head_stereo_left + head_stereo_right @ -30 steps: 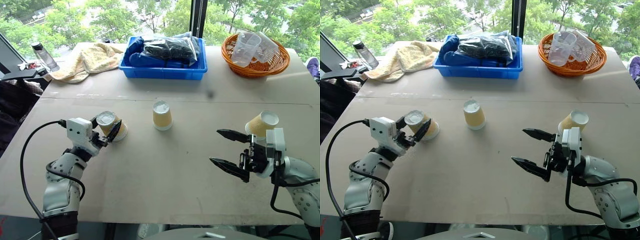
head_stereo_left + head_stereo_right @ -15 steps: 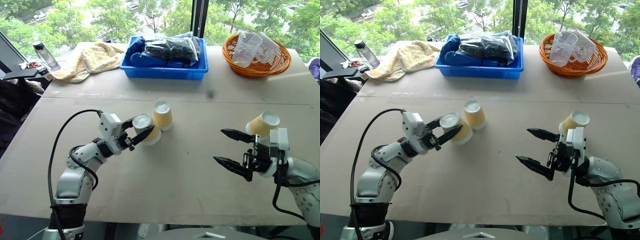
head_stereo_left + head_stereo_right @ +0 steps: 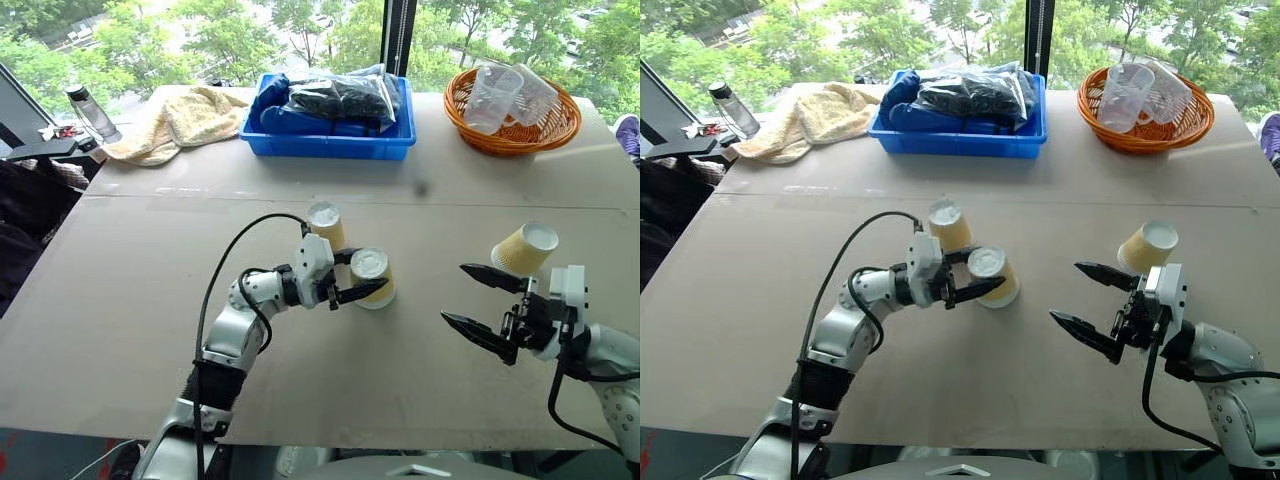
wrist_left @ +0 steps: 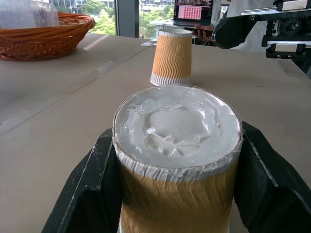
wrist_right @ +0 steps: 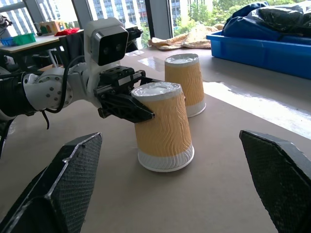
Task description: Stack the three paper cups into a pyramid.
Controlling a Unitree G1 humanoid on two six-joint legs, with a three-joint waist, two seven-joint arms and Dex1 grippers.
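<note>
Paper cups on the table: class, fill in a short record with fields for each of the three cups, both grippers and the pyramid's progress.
held cup: upside down, between the left gripper fingers
middle cup: upside down on the table, just behind the held cup
right cup: upside down on the table, beyond the right gripper
left gripper: shut on the held cup
right gripper: open, empty
pyramid: not yet built, no cup stacked

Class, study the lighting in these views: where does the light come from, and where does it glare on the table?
Left eye view: daylight enters through the windows behind the table. Right wrist view: a bright glare patch lies on the tabletop beyond the nearer paper cup, below the blue bin. Left wrist view: that cup's white base catches the light.
</note>
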